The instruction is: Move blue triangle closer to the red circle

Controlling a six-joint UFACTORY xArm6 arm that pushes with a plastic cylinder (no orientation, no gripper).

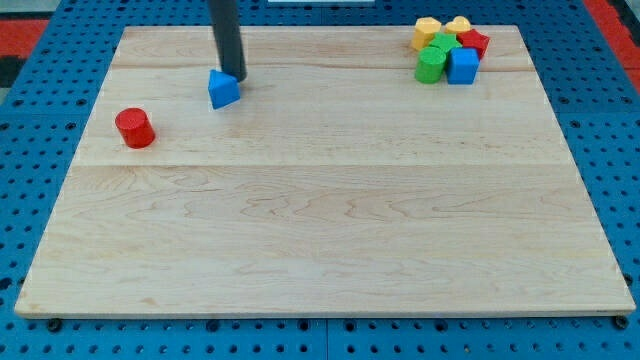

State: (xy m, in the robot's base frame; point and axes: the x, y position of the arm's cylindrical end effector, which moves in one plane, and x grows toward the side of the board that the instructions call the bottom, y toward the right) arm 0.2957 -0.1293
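The blue triangle [223,89] lies on the wooden board [320,220] at the view's upper left. The red circle [134,128] stands further to the left and a little lower, well apart from the triangle. My tip [233,76] is at the triangle's upper right edge, touching or almost touching it. The dark rod rises from there out of the view's top.
A tight cluster of blocks sits at the view's top right: two yellow blocks [427,32], two green blocks [431,64], a red block [473,41] and a blue cube [462,66]. A blue perforated surface [30,150] surrounds the board.
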